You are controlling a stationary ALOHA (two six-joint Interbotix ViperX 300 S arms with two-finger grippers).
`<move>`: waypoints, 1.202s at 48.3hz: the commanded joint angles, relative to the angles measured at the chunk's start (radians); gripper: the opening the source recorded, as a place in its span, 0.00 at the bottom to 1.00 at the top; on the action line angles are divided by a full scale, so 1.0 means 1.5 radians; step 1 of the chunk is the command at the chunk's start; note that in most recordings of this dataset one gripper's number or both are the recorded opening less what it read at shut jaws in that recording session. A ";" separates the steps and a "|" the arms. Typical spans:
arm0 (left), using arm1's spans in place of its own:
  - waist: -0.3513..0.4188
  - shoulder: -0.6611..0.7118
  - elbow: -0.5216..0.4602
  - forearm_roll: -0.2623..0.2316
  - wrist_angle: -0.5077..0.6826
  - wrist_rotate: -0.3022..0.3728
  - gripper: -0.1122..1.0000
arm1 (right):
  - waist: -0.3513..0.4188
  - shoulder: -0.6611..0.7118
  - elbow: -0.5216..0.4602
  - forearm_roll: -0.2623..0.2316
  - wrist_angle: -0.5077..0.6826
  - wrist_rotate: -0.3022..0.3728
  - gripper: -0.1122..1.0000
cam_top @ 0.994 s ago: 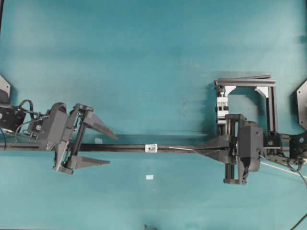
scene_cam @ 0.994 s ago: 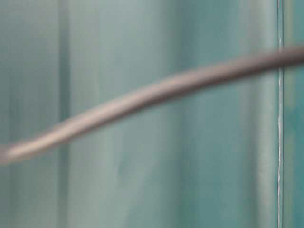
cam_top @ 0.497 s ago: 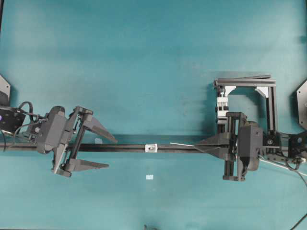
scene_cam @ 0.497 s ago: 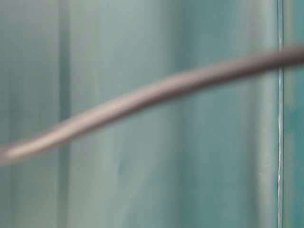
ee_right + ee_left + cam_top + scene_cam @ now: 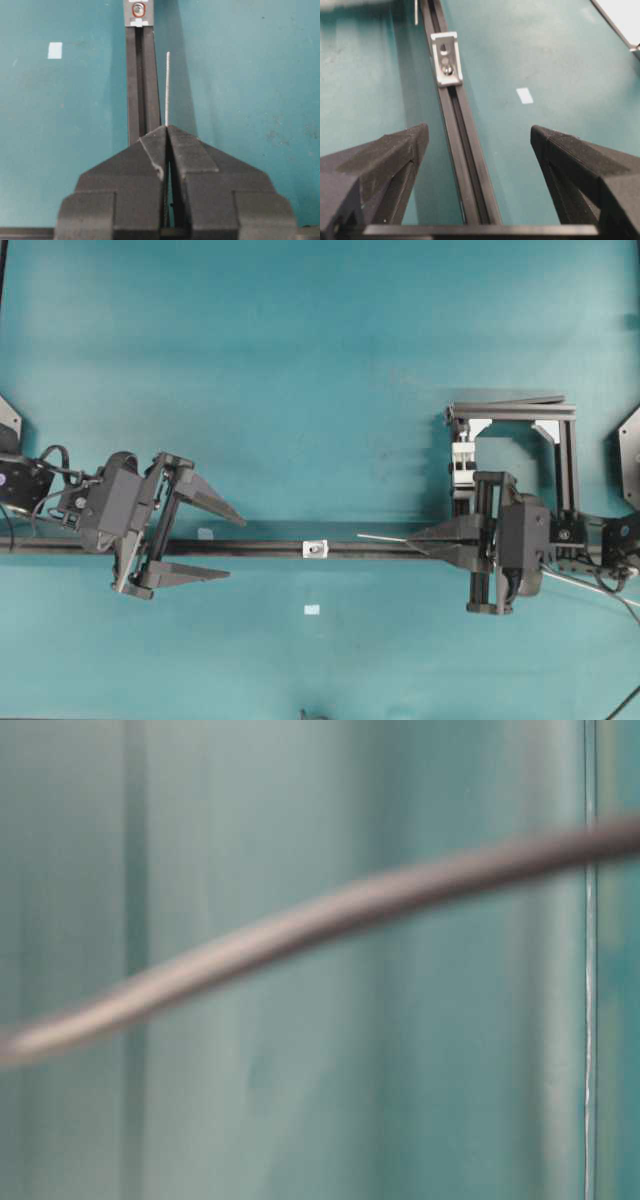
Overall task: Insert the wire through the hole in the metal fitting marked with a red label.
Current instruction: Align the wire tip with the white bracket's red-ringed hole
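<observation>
Overhead: right gripper (image 5: 412, 539) clamped on thin wire (image 5: 382, 538), tip short of silver square metal fitting (image 5: 315, 549) on black rail (image 5: 260, 548); left gripper (image 5: 232, 544) spread astride rail | Table-level: only blurred grey strand (image 5: 320, 925) | Left wrist: ridged black fingers (image 5: 390, 150) apart | Right wrist: jaws pinched together, wire beside rail, hole (image 5: 138, 9) red-ringed, fitting cropped.

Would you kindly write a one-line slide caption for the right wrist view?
Right gripper shut on the wire, its tip beside the black rail, short of the metal fitting.

metal fitting (image 5: 315, 549) on rail (image 5: 260, 548), wire (image 5: 382, 538) right (apart)
</observation>
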 commanded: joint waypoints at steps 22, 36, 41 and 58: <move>0.003 -0.006 -0.007 0.007 -0.003 0.001 0.73 | 0.003 0.001 -0.006 -0.016 -0.012 -0.001 0.11; 0.003 -0.006 -0.008 0.007 -0.004 0.002 0.73 | 0.003 0.000 -0.007 -0.026 -0.013 -0.001 0.11; 0.003 -0.005 -0.008 0.007 -0.003 0.001 0.73 | 0.003 0.000 -0.008 -0.031 -0.013 -0.001 0.11; 0.003 -0.006 -0.007 0.007 -0.004 0.002 0.73 | 0.003 0.002 -0.008 -0.035 -0.017 -0.001 0.11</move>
